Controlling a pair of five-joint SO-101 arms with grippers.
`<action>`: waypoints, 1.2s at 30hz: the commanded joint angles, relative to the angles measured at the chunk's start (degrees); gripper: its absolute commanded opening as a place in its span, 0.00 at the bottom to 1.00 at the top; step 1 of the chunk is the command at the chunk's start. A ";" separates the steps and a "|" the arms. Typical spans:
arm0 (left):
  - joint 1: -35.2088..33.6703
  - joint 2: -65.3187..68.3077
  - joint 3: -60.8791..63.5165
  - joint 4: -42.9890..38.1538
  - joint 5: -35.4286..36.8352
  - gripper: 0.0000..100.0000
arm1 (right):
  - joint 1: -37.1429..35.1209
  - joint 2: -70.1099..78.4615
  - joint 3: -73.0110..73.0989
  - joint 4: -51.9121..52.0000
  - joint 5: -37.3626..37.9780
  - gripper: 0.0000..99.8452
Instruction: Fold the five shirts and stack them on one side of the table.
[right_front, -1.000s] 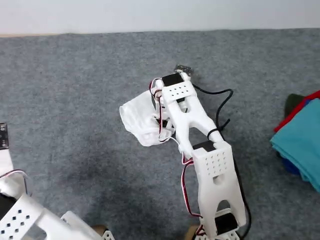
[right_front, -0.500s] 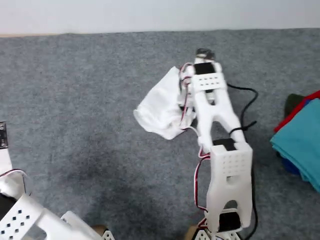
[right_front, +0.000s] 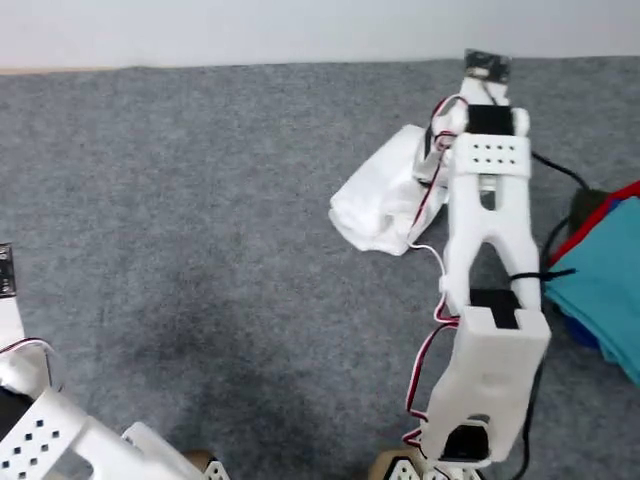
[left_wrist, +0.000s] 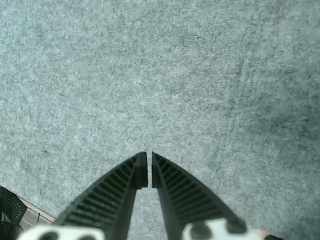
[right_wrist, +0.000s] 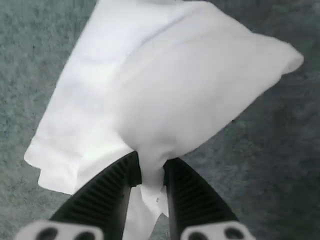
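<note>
The right claw (right_wrist: 151, 166) is closed on the white shirt (right_front: 378, 198), near the stack (right_front: 600, 285) at the table (right_front: 180, 200) side. It seems the last shirt to add. The left claw (left_wrist: 149, 170) is closed and empty.

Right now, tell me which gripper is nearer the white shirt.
Right. The right gripper is clamped on a fold of the white shirt, touching it. The left gripper is shut over bare grey mat, with no shirt near its fingertips.

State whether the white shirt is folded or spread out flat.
Folded: the white shirt shows stacked layers, bunched and pinched in the right gripper.
</note>
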 joint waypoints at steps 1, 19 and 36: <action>0.00 -0.79 -0.22 1.23 -0.44 0.03 | 3.12 -5.58 -2.02 -0.13 1.49 0.01; 0.00 -0.79 1.80 1.49 -0.18 0.03 | 15.69 -15.25 -2.02 -0.04 7.38 0.01; 0.00 -0.79 1.63 5.89 -0.18 0.03 | 28.97 -15.87 -2.02 -0.75 16.18 0.01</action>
